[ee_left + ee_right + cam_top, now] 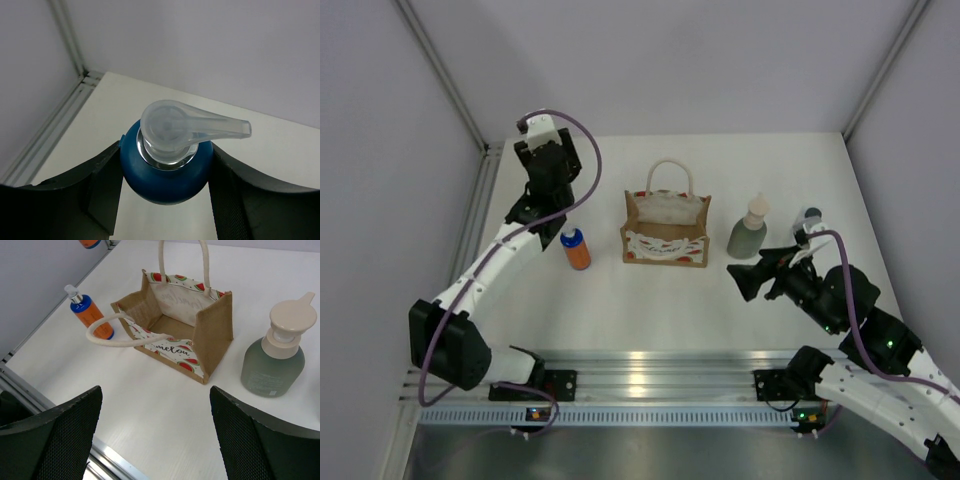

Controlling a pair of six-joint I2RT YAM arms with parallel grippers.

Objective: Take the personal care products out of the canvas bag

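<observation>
L gripper (166, 160) is clamped on blue-capped pump bottle (167, 185); R gripper (155, 390) is released, nothing held.
Bottle is judged light, rigid, slick plastic; best gripped at cap (134, 165), not thin spout (220, 127).

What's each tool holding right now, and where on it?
Left tool is shut on a pump bottle, clamped on both sides of its round blue cap, just under the clear pump head. Right tool is open and holds nothing.

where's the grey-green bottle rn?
Top view: the grey-green bottle stands on the table just right of the canvas bag, outside it, with the open right gripper close on its near side.
</observation>
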